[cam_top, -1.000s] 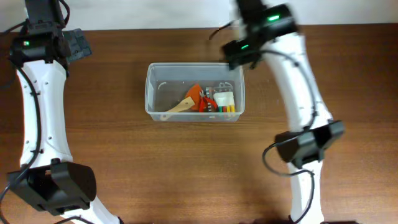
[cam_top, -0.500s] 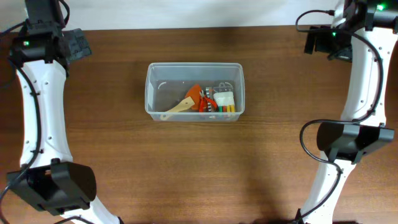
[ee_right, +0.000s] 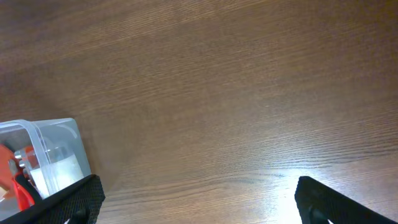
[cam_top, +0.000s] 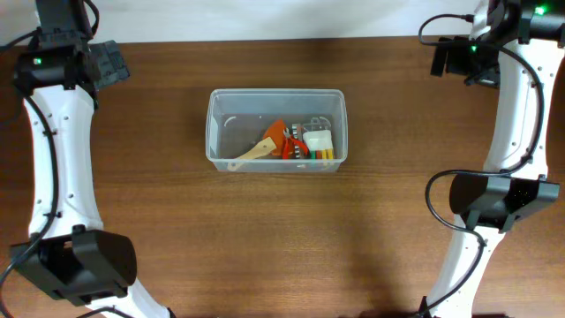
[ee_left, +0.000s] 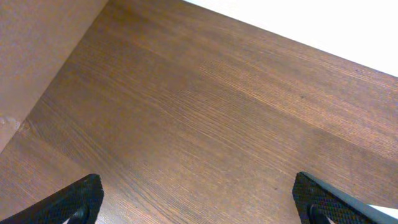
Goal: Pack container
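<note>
A brown wooden table [cam_top: 265, 238] is seen from above. The container [cam_top: 275, 91], a clear, colourless rectangular plastic tub with rounded corners and a rim, stands upright near its middle. Inside, gathered toward the right half, lie a pale wooden spatula [cam_top: 252, 152], an orange piece [cam_top: 276, 133] touching the spatula's upper end, and a small clear packet of coloured pieces [cam_top: 319, 146] against the right wall. Something red between them is too small to make out. The left half of the container shows mostly bare floor. The black left gripper [cam_top: 108, 64] hangs near the table's back edge on the left, and the black right gripper [cam_top: 453, 60] hangs near the back edge on the right. Both are well apart from the container. From the left wrist, the black fingertips [ee_left: 78, 198] are spread wide over bare wood and hold nothing. From the right wrist, the fingertips [ee_right: 74, 198] are spread just as wide and equally empty, with one corner of the container showing at the lower left of that view. No loose item is visible on the table outside the container, so the packing looks done or nearly so, and the arms seem to be at rest. To do this step well, both arms should stay high and away from the rim, since the light container would slide if nudged. If one more item is to go in, it should come straight down over the bare left half and be let go low. That way it would not land on the packet or tip the spatula out.
</note>
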